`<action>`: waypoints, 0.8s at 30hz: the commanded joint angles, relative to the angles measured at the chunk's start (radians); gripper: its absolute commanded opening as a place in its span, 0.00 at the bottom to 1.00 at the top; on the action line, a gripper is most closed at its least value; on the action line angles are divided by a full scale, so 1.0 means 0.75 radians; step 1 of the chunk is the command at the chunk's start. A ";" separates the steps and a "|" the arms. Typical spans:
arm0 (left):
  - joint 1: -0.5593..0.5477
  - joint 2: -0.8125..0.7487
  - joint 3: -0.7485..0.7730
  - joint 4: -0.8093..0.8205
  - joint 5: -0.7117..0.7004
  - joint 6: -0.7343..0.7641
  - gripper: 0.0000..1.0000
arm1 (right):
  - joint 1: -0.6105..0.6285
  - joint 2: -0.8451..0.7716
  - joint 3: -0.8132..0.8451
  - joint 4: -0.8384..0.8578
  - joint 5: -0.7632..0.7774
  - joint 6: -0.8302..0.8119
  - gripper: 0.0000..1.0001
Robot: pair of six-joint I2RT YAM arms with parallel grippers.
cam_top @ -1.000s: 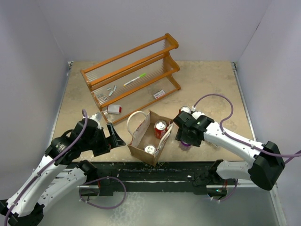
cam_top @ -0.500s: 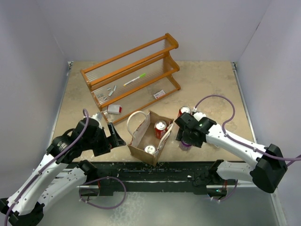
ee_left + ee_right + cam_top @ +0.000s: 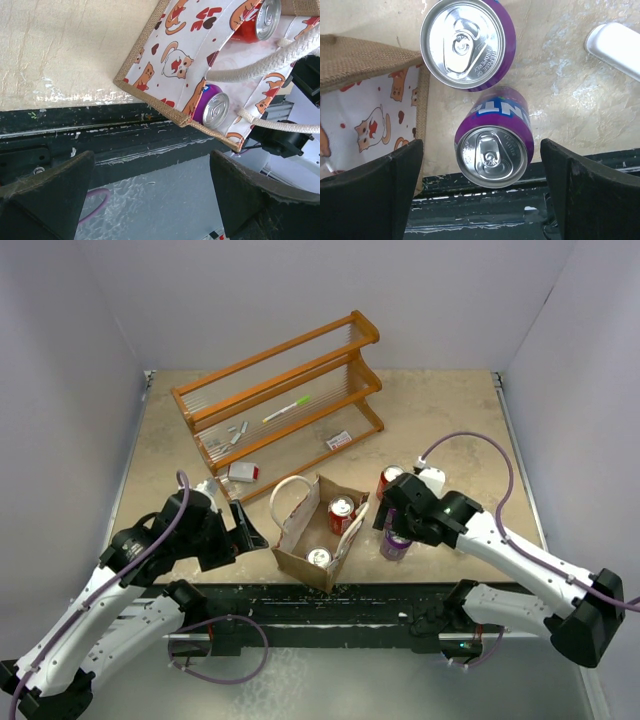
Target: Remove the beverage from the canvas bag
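Left of the canvas bag (image 3: 298,525), near the front edge of the worktop (image 3: 450,410): left claw (image 3: 155,200), jaws spread wide, nothing between them, facing the bag's cat-printed side panel.

Behind the bag, towards its left: orange rack (image 3: 280,400), a green pen (image 3: 290,408) on one tier.

The bag itself: upright, mouth open, white rope handles (image 3: 260,70) drooping over the opening. I count two beverages inside it, both upright: red can (image 3: 342,508) at the far end, purple can (image 3: 319,557) at the near end.

Just right of the bag, standing on the worktop: rear purple can (image 3: 467,42) close by the bag's corner, and front purple can (image 3: 495,150) nearer the front edge.

Above the front purple can: right claw (image 3: 480,155), fingers well apart on either side, gripping nothing.

Right of the bag and behind it: outer red can (image 3: 389,480), upright.
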 commanded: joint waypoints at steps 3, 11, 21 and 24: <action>-0.006 0.021 0.039 0.068 0.021 -0.024 0.99 | -0.006 -0.109 0.049 -0.031 0.050 -0.074 1.00; -0.007 0.065 0.046 0.108 0.045 -0.003 0.99 | -0.005 -0.150 0.354 0.073 0.012 -0.383 1.00; -0.006 0.064 0.067 0.080 0.042 0.021 0.99 | -0.004 0.103 0.792 0.184 -0.380 -0.688 1.00; -0.006 0.043 0.070 0.058 0.032 0.021 0.99 | -0.003 0.197 0.833 0.202 -0.579 -0.692 1.00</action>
